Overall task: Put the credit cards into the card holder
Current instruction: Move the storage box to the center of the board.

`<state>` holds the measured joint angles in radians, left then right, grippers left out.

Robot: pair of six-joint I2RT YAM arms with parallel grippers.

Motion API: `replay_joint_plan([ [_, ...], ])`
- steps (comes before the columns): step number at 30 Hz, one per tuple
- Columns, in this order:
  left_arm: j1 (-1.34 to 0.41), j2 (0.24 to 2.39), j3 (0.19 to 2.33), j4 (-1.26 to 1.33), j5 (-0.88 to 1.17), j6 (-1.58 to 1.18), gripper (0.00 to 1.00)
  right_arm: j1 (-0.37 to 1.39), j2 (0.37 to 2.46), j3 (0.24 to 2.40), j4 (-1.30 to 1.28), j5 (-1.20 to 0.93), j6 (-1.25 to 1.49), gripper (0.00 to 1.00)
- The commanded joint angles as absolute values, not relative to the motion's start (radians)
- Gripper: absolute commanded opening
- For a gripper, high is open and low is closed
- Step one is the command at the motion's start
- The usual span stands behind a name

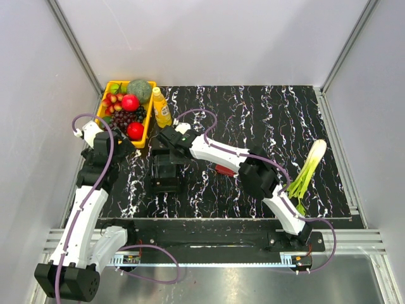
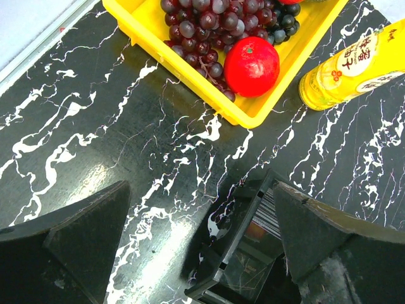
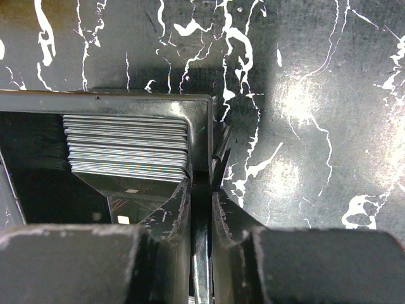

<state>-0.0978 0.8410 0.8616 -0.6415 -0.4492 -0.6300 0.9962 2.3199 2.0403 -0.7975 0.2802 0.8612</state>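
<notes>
Top external: left gripper hangs spread; black card holder lies open; right gripper apparently pinches its wall; credit cards at holder's 3 o'clock. A tug could shift the holder.

Found the card holder's slots neatly stacked, pale grey-blue edges showing, against one wall inside its black case. Made out the credit cards only as a dark red sliver lying flat on the bench, just right of that case.

credit cards mostly obsc., bottle, card holder cropped
</notes>
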Motion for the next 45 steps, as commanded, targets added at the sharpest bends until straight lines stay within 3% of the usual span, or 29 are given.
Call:
replay_joint_plan([
  [1,-0.095,0.844,0.864,-0.617,-0.439,-0.63,0.99,1.006,2.286,2.085,-0.808,0.328,0.854,0.14],
  [6,-0.095,0.851,0.864,-0.617,-0.433,-0.629,0.99,1.006,2.269,2.094,-0.819,0.348,0.847,0.0],
  [21,-0.095,0.856,0.868,-0.617,-0.423,-0.621,0.99,0.911,2.223,2.138,-0.868,0.354,0.83,0.0],
  [45,-0.094,0.896,0.876,-0.617,-0.367,-0.603,0.99,0.494,2.183,1.947,-0.589,0.221,0.667,0.0],
])
